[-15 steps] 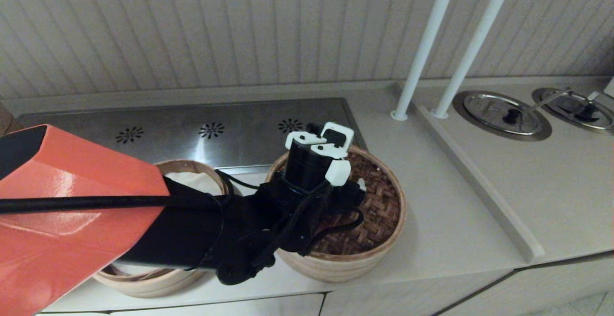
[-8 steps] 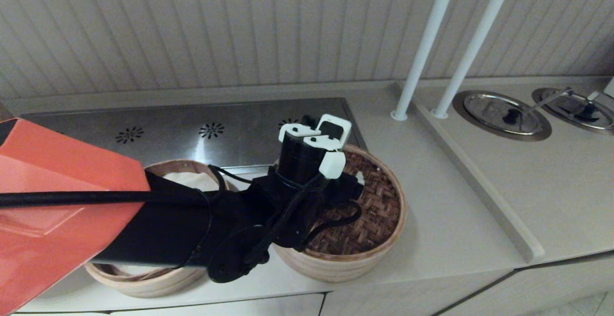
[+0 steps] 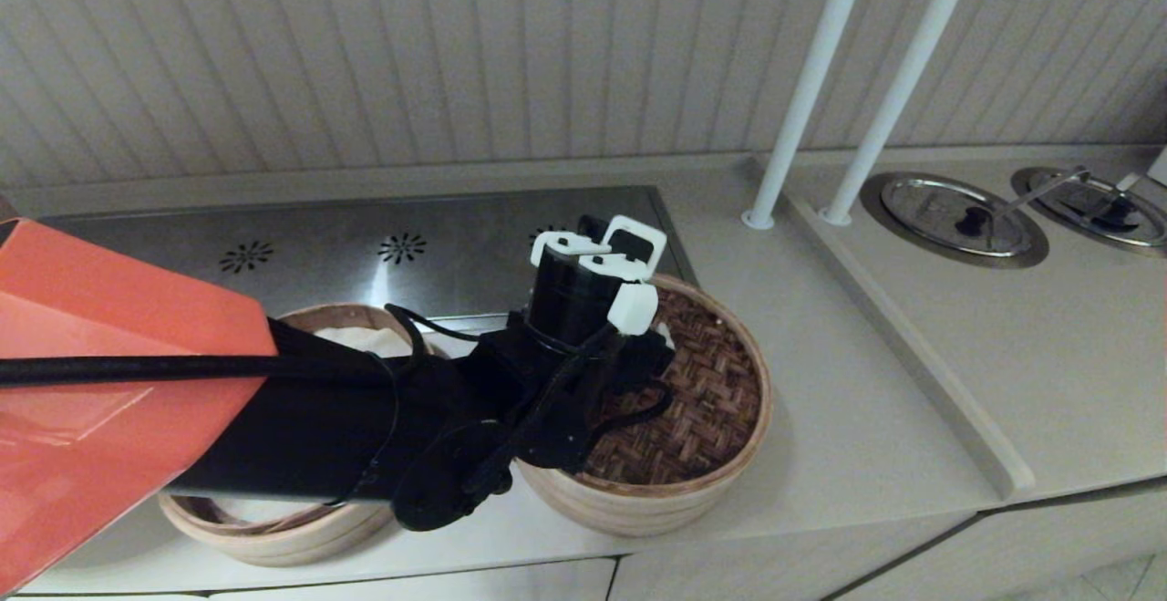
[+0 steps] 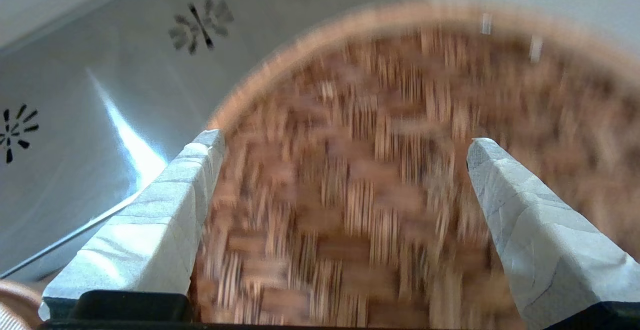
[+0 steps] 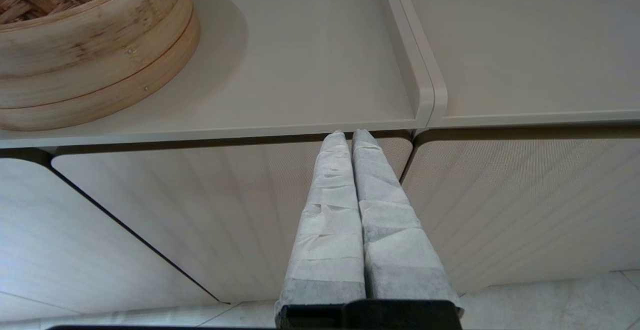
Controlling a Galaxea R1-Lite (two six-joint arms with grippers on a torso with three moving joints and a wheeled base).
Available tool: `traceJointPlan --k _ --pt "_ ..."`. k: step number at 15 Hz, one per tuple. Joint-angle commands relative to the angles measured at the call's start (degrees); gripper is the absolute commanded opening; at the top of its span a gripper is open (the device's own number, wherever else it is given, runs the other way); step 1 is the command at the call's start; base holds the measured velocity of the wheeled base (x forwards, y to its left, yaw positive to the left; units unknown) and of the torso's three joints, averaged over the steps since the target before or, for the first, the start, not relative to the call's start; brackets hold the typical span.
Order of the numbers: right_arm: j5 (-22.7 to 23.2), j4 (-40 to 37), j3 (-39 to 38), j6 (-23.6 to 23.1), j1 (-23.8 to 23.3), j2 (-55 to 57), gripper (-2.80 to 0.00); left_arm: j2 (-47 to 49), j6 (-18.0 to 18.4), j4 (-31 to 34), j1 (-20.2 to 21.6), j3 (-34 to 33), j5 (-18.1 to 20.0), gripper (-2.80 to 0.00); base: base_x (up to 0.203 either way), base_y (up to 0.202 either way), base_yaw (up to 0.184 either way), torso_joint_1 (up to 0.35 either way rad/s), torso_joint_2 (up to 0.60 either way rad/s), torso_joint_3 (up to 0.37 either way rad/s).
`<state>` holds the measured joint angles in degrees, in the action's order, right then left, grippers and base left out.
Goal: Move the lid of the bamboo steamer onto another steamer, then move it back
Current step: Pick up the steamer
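The left gripper (image 4: 340, 144) is positioned directly above the lid (image 3: 702, 400), its fingers (image 4: 165, 210) spread wide and empty, with the woven top visible between them. The lid sits on a steamer (image 3: 638, 510) at the front of the counter (image 3: 848, 437), just beside a second steamer (image 3: 264, 537) with a whitish interior on the robot's left, which is largely covered by the left arm. The right gripper (image 5: 352, 132) is parked low in front of the cabinet doors (image 5: 150, 210), below the counter edge, fingers pressed together and holding nothing
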<state>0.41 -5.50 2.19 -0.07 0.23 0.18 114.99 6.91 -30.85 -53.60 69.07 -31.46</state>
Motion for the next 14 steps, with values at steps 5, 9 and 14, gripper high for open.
traceJointPlan --k 5,9,14 --pt "0.0 0.0 0.0 0.0 0.0 0.1 -2.80 1.4 0.0 3.8 0.3 1.2 1.5 0.00 0.000 0.000 0.000 0.000 0.00 0.000" --pt "0.0 0.0 0.0 0.0 0.0 0.1 -2.80 3.1 -1.0 3.6 0.5 2.0 2.4 0.00 0.000 0.000 0.000 0.000 0.00 0.000" --pt "0.0 0.0 0.0 0.0 0.0 0.1 -2.80 4.9 -1.2 2.6 0.7 3.0 2.2 0.00 0.000 0.000 0.000 0.000 0.00 0.000"
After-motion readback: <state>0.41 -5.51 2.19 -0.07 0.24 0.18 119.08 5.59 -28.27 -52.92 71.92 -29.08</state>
